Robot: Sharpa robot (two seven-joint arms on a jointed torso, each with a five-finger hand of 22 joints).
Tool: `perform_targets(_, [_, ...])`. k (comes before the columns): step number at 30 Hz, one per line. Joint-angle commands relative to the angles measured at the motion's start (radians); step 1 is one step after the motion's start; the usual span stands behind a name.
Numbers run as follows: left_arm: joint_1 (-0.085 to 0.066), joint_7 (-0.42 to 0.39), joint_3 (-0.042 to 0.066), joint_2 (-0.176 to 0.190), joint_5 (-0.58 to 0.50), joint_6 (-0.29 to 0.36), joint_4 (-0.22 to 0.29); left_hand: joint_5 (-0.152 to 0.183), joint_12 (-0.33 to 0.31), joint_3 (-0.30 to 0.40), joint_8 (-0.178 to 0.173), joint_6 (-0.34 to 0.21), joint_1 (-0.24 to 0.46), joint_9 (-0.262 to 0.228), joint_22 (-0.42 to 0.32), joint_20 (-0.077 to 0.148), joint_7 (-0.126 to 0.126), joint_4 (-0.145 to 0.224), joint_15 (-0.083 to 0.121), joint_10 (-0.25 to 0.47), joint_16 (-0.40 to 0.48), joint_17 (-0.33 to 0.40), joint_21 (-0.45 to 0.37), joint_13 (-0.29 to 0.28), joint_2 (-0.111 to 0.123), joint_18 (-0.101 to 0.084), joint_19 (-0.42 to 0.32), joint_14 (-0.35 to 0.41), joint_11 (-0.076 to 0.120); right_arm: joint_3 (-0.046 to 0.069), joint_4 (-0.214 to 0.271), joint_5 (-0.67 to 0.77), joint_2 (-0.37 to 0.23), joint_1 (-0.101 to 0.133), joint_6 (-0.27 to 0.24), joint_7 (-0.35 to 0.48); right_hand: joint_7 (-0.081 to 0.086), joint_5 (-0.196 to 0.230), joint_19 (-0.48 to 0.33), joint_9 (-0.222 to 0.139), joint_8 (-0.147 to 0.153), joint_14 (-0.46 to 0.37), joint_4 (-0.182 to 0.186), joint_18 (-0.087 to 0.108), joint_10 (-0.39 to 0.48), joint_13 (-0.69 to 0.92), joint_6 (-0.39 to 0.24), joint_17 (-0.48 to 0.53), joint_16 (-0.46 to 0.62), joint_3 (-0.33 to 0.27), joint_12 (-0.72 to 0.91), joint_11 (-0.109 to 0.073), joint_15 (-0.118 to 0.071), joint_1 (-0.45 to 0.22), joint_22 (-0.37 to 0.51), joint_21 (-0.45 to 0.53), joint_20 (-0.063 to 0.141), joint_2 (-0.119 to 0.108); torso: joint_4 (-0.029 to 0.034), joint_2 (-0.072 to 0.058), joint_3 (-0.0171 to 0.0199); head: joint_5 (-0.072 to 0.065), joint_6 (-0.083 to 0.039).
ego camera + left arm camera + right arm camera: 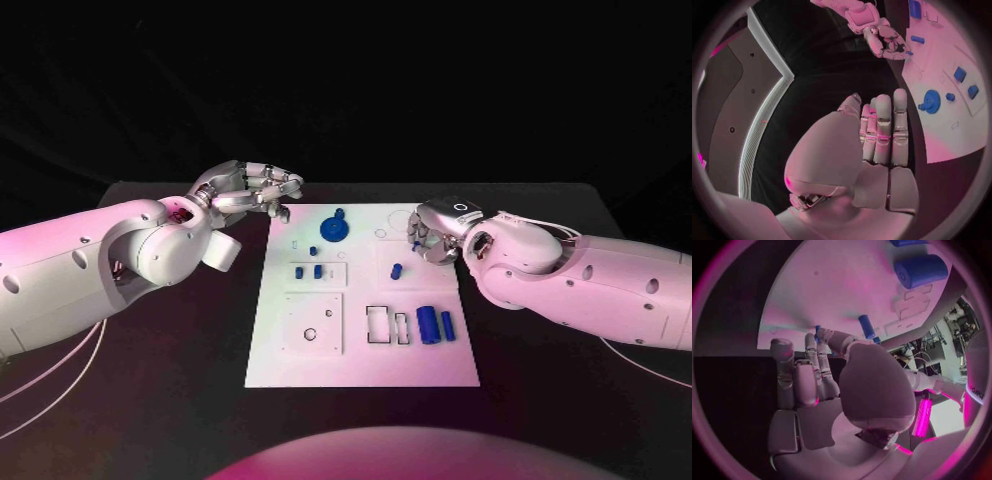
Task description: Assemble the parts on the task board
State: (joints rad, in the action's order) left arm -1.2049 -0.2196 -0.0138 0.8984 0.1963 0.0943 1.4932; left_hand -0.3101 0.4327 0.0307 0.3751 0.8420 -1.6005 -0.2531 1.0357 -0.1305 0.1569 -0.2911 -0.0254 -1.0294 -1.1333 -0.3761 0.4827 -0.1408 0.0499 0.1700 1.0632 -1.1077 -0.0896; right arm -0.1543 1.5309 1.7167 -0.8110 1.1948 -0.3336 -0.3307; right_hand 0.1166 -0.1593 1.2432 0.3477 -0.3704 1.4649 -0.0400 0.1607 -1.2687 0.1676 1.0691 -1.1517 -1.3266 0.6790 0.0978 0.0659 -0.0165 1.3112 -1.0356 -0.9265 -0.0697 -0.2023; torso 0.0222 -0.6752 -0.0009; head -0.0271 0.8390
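Parts lie scattered over the task board, the white plate in the middle of the black surface: a blue gear near the far edge, small blue pieces left of centre, one short peg right of centre, and two larger blue cylinders toward the near right beside empty rectangular slots.

The right hand hangs over the board's far right corner, and in the right wrist view its fingers seem to pinch a small blue piece at their tips — probably just picked up there for seating, though the grip is too small to read surely.

The left hand hovers just off the board's far left corner, fingers curled and part open and holding nothing — likely parked clear so the other arm can work.

Beyond the surface the room is dark.
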Motion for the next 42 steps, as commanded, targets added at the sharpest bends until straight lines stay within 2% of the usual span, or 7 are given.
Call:
perform_targets(1, [-0.001, 0.003, 0.001, -0.001, 0.006, -0.012, 0.0, -0.003, -0.002, 0.006, 0.001, 0.002, 0.003, 0.001, -0.001, 0.003, 0.001, 0.001, 0.005, -0.006, 0.005, 0.001, -0.007, 0.001, 0.009, 0.011, 0.007, -0.001, 0.0, 0.003, 0.012, 0.021, -0.01, 0.004, -0.054, -0.018, -0.001, -0.003, 0.004, 0.003, -0.005, 0.044, -0.001, -0.015, -0.023, 0.0, 0.007, -0.002, -0.005, 0.001, -0.001, -0.016, -0.007, -0.003, -0.001, -0.003, 0.0, 0.004, 0.0001, 0.0, 0.0005, -0.001, -0.001])
perform_targets(9, [-0.001, 0.004, 0.0, -0.002, 0.004, -0.012, -0.003, -0.006, -0.003, 0.008, 0.001, 0.002, 0.003, 0.001, -0.001, 0.003, 0.001, 0.001, 0.005, -0.006, 0.006, 0.001, -0.008, 0.002, 0.01, 0.011, 0.007, -0.001, -0.001, 0.009, 0.07, -0.003, -0.048, 0.013, -0.078, -0.015, -0.003, -0.001, 0.019, 0.007, -0.007, 0.044, 0.001, -0.022, -0.025, 0.002, 0.008, -0.005, -0.009, 0.001, -0.002, -0.017, -0.008, -0.007, -0.028, -0.035, 0.001, 0.002, -0.0001, 0.0, 0.0001, 0.001, -0.001])
perform_targets(15, [-0.001, 0.007, 0.0, -0.004, 0.004, -0.011, -0.005, -0.01, -0.004, 0.014, 0.002, 0.004, 0.003, 0.001, -0.001, 0.003, 0.001, 0.002, 0.005, -0.006, 0.007, 0.002, -0.009, 0.003, 0.01, 0.01, 0.008, -0.001, -0.001, 0.014, 0.164, -0.023, -0.08, 0.019, -0.085, -0.016, -0.004, 0.006, 0.018, 0.011, -0.008, 0.044, 0.005, -0.021, -0.026, 0.004, 0.007, -0.003, -0.01, 0.001, -0.005, -0.018, -0.008, -0.013, -0.029, -0.034, 0.001, 0.001, -0.0004, 0.0, 0.0003, 0.007, 0.002])
perform_targets(21, [0.0, 0.005, 0.0, -0.009, -0.002, -0.01, -0.008, -0.013, -0.005, 0.017, 0.003, 0.004, 0.002, 0.001, -0.001, 0.003, 0.001, 0.002, 0.005, -0.005, 0.008, 0.002, -0.01, 0.004, 0.01, 0.01, 0.008, -0.001, 0.0, 0.015, 0.241, -0.03, -0.063, 0.019, -0.089, -0.008, -0.005, 0.005, 0.017, 0.012, -0.008, 0.043, 0.005, -0.021, -0.026, 0.004, 0.006, 0.001, -0.008, 0.003, -0.006, -0.018, -0.009, -0.012, -0.029, -0.033, 0.001, 0.001, 0.0013, 0.002, -0.0007, 0.015, 0.001])
perform_targets(24, [0.0, 0.004, 0.0, -0.012, -0.006, -0.011, -0.008, -0.013, -0.005, 0.017, 0.003, 0.004, 0.002, 0.001, -0.001, 0.003, 0.001, 0.002, 0.005, -0.005, 0.008, 0.002, -0.01, 0.004, 0.01, 0.01, 0.008, -0.001, 0.0, 0.014, 0.263, -0.033, -0.039, 0.015, -0.085, -0.002, -0.005, 0.004, 0.017, 0.013, -0.008, 0.043, 0.005, -0.02, -0.026, 0.005, 0.005, 0.002, -0.008, 0.004, -0.006, -0.018, -0.009, -0.012, -0.029, -0.033, 0.001, 0.001, 0.0024, 0.002, -0.0012, 0.028, -0.003])
perform_targets(33, [0.0, 0.0, 0.0, -0.02, -0.021, -0.004, -0.011, -0.013, -0.005, 0.019, 0.003, 0.004, 0.002, 0.001, -0.001, 0.003, 0.001, 0.002, 0.005, -0.006, 0.008, 0.002, -0.011, 0.004, 0.012, 0.01, 0.009, -0.002, -0.001, 0.006, 0.267, -0.045, 0.049, -0.011, -0.051, 0.025, -0.004, 0.001, 0.017, 0.014, -0.008, 0.041, 0.006, -0.02, -0.025, 0.005, 0.003, 0.008, -0.006, 0.005, -0.008, -0.018, -0.009, -0.013, -0.03, -0.033, 0.001, 0.002, 0.0034, 0.001, -0.0046, 0.06, -0.001])
perform_targets(42, [0.0, 0.003, -0.001, -0.023, -0.027, 0.001, -0.011, -0.013, -0.005, 0.019, 0.003, 0.004, 0.003, 0.001, -0.001, 0.003, 0.001, 0.002, 0.005, -0.006, 0.008, 0.002, -0.011, 0.004, 0.012, 0.01, 0.009, -0.002, -0.001, -0.002, 0.225, -0.052, 0.114, -0.053, -0.034, 0.043, -0.004, -0.004, 0.016, 0.017, -0.007, 0.04, 0.005, -0.02, -0.025, 0.006, 0.001, 0.01, -0.005, 0.007, -0.01, -0.018, -0.009, -0.013, -0.03, -0.033, 0.001, 0.002, 0.0012, 0.0, -0.0031, 0.078, 0.002])
